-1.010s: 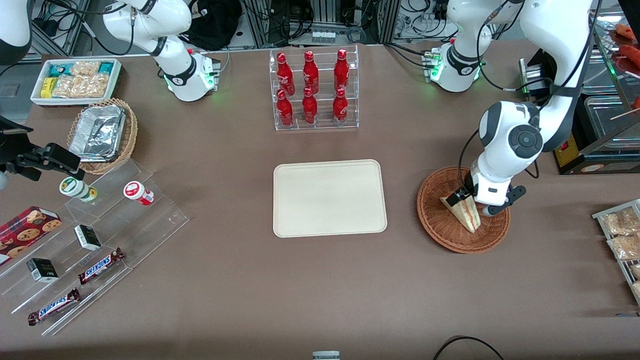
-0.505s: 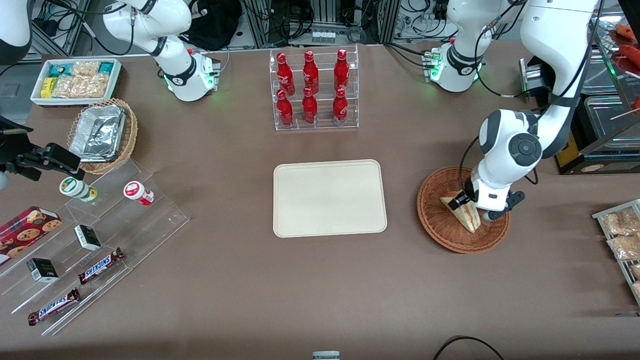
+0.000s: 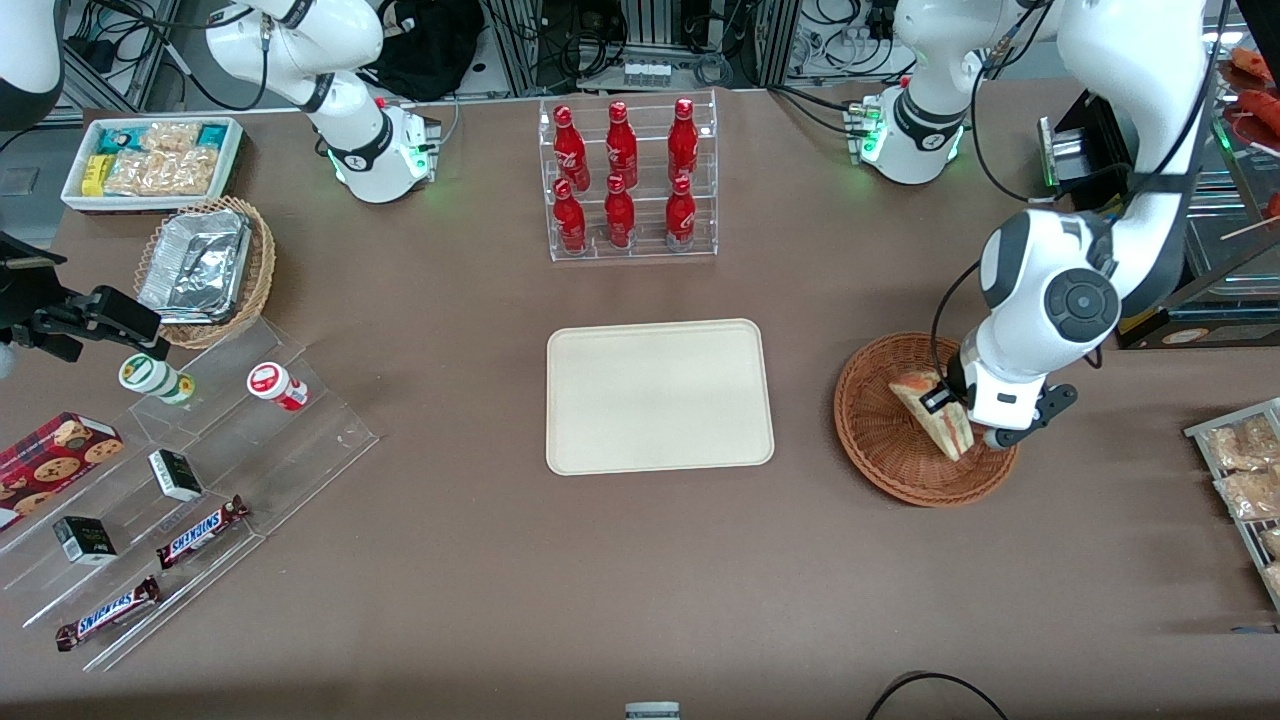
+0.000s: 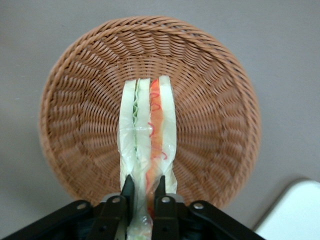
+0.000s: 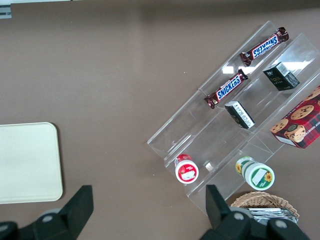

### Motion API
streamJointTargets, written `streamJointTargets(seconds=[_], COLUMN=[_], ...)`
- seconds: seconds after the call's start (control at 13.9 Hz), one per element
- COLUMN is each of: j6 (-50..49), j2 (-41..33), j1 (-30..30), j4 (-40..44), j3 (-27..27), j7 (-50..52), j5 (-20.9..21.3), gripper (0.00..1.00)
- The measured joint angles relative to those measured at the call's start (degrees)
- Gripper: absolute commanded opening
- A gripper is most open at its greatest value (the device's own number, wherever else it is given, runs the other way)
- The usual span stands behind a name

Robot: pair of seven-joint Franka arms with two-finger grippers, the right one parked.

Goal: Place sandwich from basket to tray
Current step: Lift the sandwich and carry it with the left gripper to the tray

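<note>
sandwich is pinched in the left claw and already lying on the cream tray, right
Not quite. The claw is shut on the sandwich, but the sandwich is not on the tray. The left wrist view shows it held above the reddish-brown basket, and the front view shows the tray bare, nearer the parked arm's end of the table than the basket.

woven wicker basket (image 4: pixel 210 90), sandwich (image 4: pixel 148 135) – glossy film

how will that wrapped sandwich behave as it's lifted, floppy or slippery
The sandwich, pinched at one end by the end effector above the basket, probably sags. Its glossy film wrap looks slippery. The soft bread likely squashes.
</note>
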State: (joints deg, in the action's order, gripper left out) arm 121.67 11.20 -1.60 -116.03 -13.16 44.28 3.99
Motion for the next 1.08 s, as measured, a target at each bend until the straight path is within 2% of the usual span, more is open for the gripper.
streamJointTargets(seconds=[0.29, 0.51, 0.79, 1.08], j6=[-12.7, -19.1, -17.2, -7.7], j2=[-4.5, -3.9, 1.4, 9.8], j1=[5.6, 13.3, 23.6, 29.7], j4=[7.1, 14.6, 17.3, 18.6], j3=[-0.4, -0.5, -0.8, -0.8], j7=[0.4, 3.1, 5.1, 5.8], j5=[0.0, 0.0, 0.0, 0.0], gripper=[0.04, 0.05, 0.05, 0.06])
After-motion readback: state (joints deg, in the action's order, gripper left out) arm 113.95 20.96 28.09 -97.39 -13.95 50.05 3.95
